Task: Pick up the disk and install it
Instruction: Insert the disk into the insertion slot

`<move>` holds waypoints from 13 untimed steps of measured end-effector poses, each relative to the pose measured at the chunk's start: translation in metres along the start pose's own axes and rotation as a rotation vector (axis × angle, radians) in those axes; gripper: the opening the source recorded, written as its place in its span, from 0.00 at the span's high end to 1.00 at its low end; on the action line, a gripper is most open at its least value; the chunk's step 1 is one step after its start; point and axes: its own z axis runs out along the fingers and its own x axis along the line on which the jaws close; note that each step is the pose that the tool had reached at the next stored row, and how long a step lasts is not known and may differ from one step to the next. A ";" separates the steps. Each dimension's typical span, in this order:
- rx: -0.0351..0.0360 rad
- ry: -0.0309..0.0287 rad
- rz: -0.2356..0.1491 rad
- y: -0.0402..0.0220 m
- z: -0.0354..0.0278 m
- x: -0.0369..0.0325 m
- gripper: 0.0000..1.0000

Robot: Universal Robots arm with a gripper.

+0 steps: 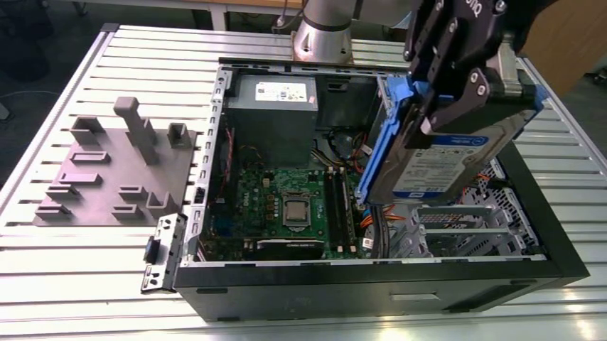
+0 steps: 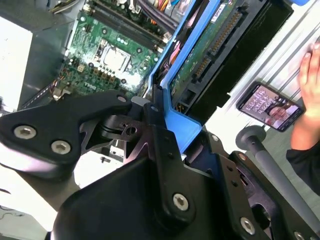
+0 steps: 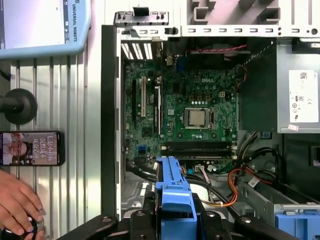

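- One disk (image 1: 446,153) is in the grip of the pincer (image 1: 453,106), whose black fingers are closed on its upper part.
- Exterior view: the disk hangs clear of the computer case (image 1: 379,273). It is tilted on edge, with its white label and blue band facing the camera.
- A blue rail (image 1: 384,142) runs down the disk's edge on the exterior view's left.
- From the motherboard (image 1: 284,199) the disk sits at about two o'clock, above the case's open side.
- A silver metal cage (image 1: 455,224) lies at six o'clock from the disk, inside the case. The disk is not seated in it.
- The grey power supply box (image 1: 272,106) sits at twelve o'clock from the motherboard, against the case's far wall.
- The case lies on its side on a ribbed metal surface (image 1: 85,256).
- A grey block (image 1: 104,170) with posts and slots rests at nine o'clock from the case, close beside it.
- The arm's base (image 1: 323,32) stands at twelve o'clock from the case.
- Second wrist view: the disk's underside, with a green circuit board and connector, shows beyond the black fingers (image 2: 155,120). The blue rail is pinched against them, with the motherboard beyond.
- First wrist view: the blue rail end stands between the two fingers, over the open case.
- In both wrist views a phone (image 3: 31,148) with a lit screen lies on the surface outside the case, with a person's hand (image 3: 17,207) near it.
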 end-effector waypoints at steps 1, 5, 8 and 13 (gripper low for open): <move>0.0000 0.0000 0.000 -0.0029 0.0008 0.0000 0.64; 0.0000 0.0000 0.000 -0.0146 0.0034 0.0001 0.64; 0.0000 -0.0001 0.000 -0.0217 0.0054 0.0001 0.64; 0.0000 -0.0001 0.000 -0.0306 0.0084 0.0004 0.64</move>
